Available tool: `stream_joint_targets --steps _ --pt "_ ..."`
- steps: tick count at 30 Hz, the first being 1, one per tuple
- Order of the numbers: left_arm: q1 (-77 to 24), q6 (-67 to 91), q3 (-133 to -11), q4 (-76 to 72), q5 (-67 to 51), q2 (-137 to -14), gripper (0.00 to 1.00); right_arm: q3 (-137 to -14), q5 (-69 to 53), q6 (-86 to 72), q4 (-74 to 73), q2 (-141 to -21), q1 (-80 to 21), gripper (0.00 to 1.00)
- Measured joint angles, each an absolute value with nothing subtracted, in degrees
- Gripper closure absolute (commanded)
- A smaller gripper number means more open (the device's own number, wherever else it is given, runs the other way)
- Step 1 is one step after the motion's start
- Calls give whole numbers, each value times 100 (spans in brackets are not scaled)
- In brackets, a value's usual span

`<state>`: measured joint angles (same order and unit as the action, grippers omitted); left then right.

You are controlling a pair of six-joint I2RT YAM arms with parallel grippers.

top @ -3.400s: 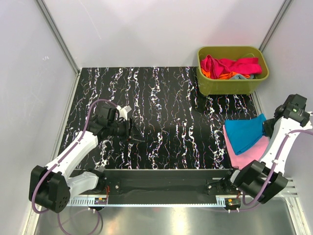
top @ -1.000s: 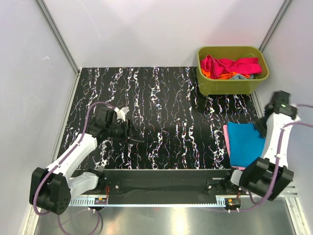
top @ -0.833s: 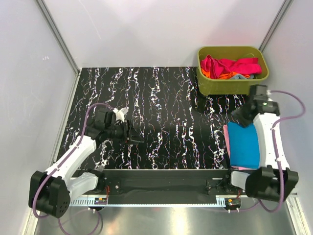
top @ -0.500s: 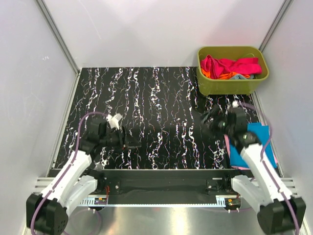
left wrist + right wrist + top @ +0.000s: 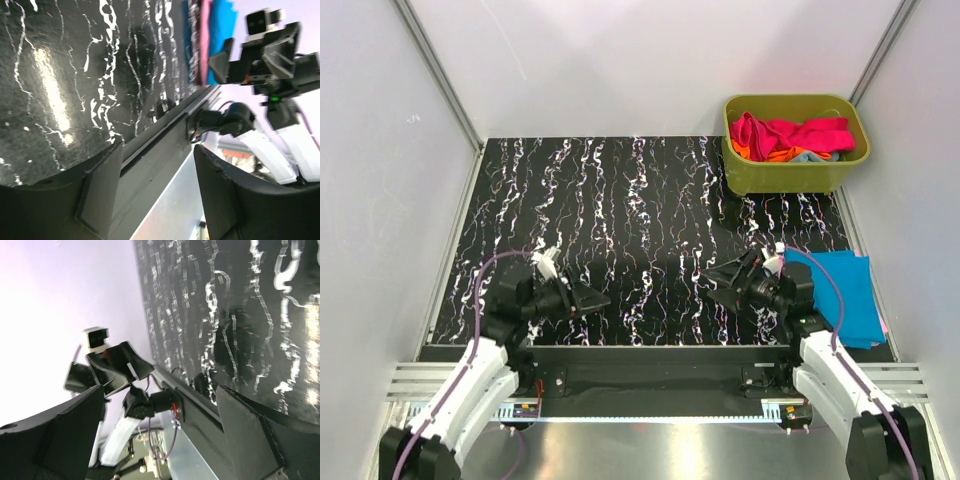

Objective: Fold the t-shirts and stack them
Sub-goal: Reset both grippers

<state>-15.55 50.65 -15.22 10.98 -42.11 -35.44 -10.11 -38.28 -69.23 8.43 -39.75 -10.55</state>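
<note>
Top external is showing the left gripper [image 5: 590, 298] and right gripper [image 5: 713, 282] hanging wide open and empty, probably readying for another shirt. The folded cyan-blue cloth t-shirt [image 5: 845, 295] is lying at the right, while bunched magenta and orange shirts [image 5: 800, 135] are waiting in the olive-green plastic tub [image 5: 790, 176].

Looking along the left gripper [image 5: 159, 149], its two dark fingers [image 5: 100, 192] stand wide apart with nothing between them. Behind them is the black marbled table [image 5: 75, 60], white veins all over and a bright glare patch. The table's front rail [image 5: 165, 132] cuts across on a slant, with bare metal sheet [image 5: 167, 212] beside it. Far side, a cyan-blue t-shirt [image 5: 223, 25] lies on a pink t-shirt [image 5: 203, 45], pink edge peeking out. The right gripper [image 5: 220, 62] hangs near them, its white arm [image 5: 295, 145] trailing off.
</note>
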Motion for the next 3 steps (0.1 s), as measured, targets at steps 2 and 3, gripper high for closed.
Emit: stream_joint_targets --steps 2,3 --pt "-1555 5384 -1236 847 -4217 -3170 33 -867 -4021 -7019 1367 -4112 -1055 0" --pt "-1555 5555 -1122 711 -4219 -2991 32 -764 -4106 -7091 1592 -4101 -1055 0"
